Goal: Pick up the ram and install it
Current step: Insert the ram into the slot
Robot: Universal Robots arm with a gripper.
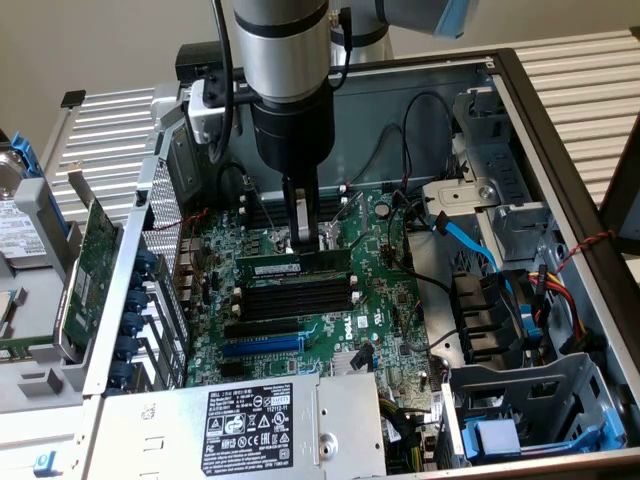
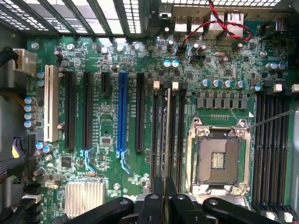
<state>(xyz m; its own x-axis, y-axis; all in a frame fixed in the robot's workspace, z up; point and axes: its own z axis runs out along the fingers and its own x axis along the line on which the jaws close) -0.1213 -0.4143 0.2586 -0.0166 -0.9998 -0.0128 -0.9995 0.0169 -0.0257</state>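
A big grey and black robot arm [image 1: 285,60] reaches down into an open grey metal computer case [image 1: 420,85]. At its tip is a black claw [image 1: 303,235], and the claw is clenched on the ram [image 1: 280,266], a long thin green stick with a white label strip on its side. The two fingers pinch the stick at its middle. The ram stands on its thin edge, level, right at the first of a row of long black slots with white end clips [image 1: 295,297]. I cannot tell if it is pushed all the way in. The slots sit on a large green board full of tiny parts [image 1: 370,320]. Near them lies a long bright blue slot [image 1: 262,343]. A grey metal box with a black and white label [image 1: 150,430] lies at the near edge of the case. A bigger green card with a metal strip [image 1: 90,260] leans outside the case, at the exterior view's left. A light blue cable [image 1: 465,240] bends at the exterior view's right. In the wrist view, the claw [image 2: 165,189] holds the ram [image 2: 165,154] seen from its thin edge, running in line with the black slots [image 2: 155,130]. Just beside them is a square silver socket with a metal frame [image 2: 217,156]. The bright blue slot [image 2: 123,112] and a long white slot [image 2: 50,112] lie on the green board [image 2: 105,126]. Twisted red and black wires [image 2: 224,25] cross one edge of the board, and a silver block with thin ribs [image 2: 84,198] sits near the claw.
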